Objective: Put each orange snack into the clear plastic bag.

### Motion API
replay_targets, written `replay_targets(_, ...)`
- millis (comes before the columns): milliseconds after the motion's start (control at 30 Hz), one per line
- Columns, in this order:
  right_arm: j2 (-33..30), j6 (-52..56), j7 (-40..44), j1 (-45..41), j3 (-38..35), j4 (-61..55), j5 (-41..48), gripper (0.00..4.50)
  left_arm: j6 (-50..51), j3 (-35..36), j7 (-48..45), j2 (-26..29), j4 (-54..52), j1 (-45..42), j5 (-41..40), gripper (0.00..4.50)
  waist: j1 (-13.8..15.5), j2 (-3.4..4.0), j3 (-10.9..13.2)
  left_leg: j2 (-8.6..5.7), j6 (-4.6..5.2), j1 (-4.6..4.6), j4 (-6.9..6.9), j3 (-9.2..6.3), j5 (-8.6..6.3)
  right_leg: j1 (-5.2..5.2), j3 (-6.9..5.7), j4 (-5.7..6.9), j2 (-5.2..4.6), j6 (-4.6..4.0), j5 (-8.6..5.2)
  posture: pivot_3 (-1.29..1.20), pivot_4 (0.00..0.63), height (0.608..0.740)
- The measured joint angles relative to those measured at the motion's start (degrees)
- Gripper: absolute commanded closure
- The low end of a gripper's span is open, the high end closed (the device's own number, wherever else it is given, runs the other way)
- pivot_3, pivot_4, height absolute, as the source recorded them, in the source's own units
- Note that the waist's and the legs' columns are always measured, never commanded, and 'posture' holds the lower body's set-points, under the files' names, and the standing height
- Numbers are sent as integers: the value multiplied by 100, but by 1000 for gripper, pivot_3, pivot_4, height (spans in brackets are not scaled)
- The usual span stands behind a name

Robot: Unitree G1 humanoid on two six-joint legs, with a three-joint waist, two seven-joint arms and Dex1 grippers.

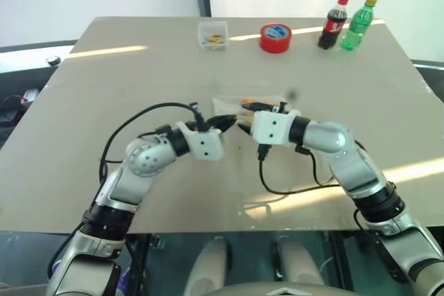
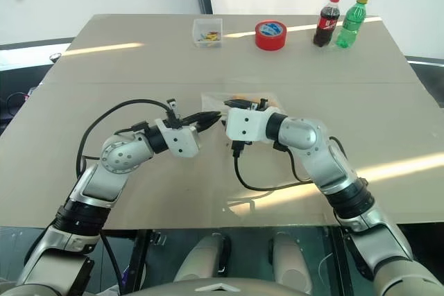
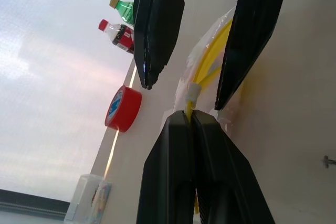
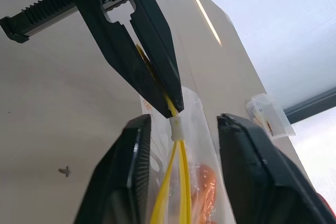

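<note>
The clear plastic bag (image 4: 197, 182) was held up just above the middle of the table (image 1: 104, 102), between the two grippers. The left gripper (image 3: 191, 116) was pressed shut on the yellow strip (image 4: 181, 192) at the bag's end, just beside a small pale slider (image 4: 177, 128). The right gripper (image 4: 178, 129) stood parted, one finger on each side of the strip at the slider, touching nothing that could be seen. An orange snack (image 4: 203, 192) was seen inside the bag, low down behind the film.

The bag was judged to be light, limp and slippery, likely to sag or twist if taken by the film. The strip was judged the stiffest part and the best place for a hold. The snack looked glossy and soft, so a hard squeeze through the film was thought risky.

Only part of the bag's contents was visible, so whether a second snack lay inside could not be told. In the head views the bag was largely covered by the two wrists, and whether its mouth was open or sealed could not be made out.
</note>
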Motion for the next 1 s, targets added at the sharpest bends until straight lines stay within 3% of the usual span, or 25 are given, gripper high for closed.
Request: replay_targets(1000,29,-80,135,-35,41,142,-188,3123,123,3,6,-50,-74,92,3,4500,-5,0,0,0,0,0,0,0,0,0,0,0,0,0,0,0,150,740)
